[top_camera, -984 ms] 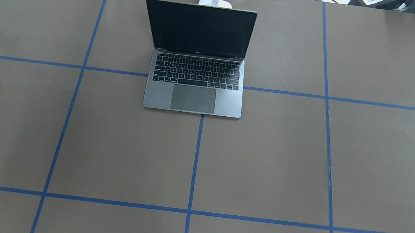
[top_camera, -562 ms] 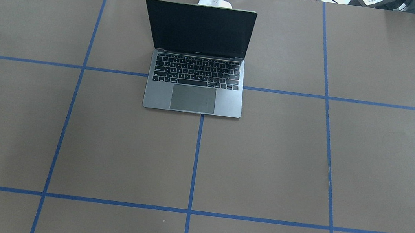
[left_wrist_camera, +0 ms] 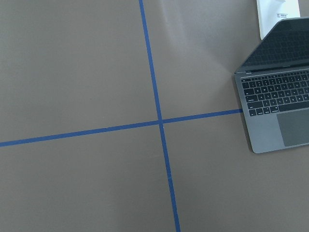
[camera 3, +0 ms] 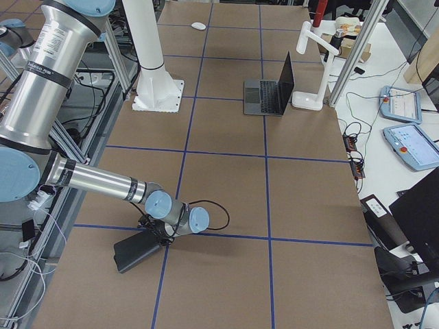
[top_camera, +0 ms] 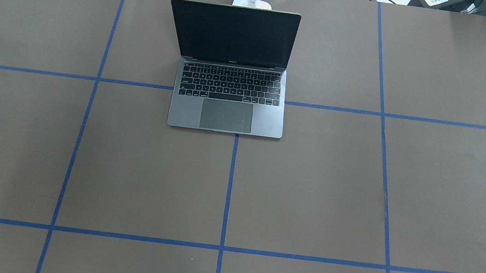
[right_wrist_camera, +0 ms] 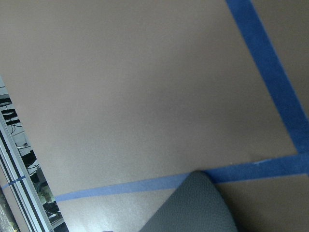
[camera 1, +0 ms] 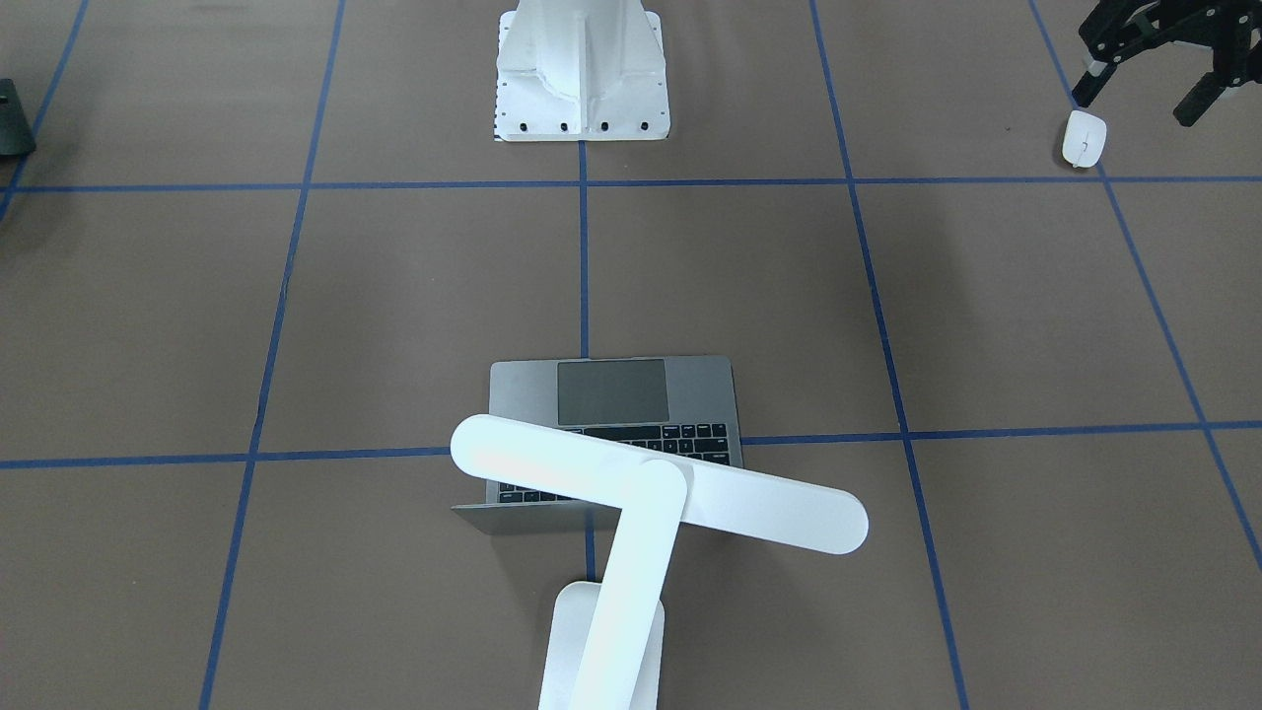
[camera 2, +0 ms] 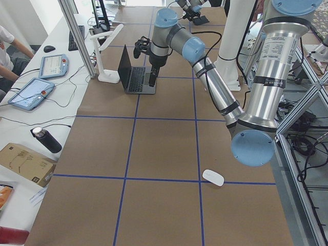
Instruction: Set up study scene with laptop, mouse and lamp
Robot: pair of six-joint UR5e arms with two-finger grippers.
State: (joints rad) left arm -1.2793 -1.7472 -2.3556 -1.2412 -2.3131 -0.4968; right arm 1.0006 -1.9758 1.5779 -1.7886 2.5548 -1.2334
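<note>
The laptop (top_camera: 227, 106) stands open at the table's far centre, its dark screen facing me. Behind it stands the white lamp (camera 1: 651, 488), whose bar head reaches over the keyboard. The white mouse (camera 1: 1083, 138) lies alone on my left side, near the robot's edge of the table. My left gripper (camera 1: 1134, 106) hangs high in the air, open and empty. From up there the left wrist view looks down on the laptop (left_wrist_camera: 275, 116). My right gripper (camera 3: 152, 235) is low at a flat black mat (camera 3: 137, 253); its fingers are hidden, so I cannot tell its state.
The white bolted pedestal (camera 1: 582, 79) stands at the near centre edge. Blue tape lines grid the brown table. Off the far edge are tablets, a bottle (camera 2: 46, 139), a box and a seated person (camera 2: 7, 51).
</note>
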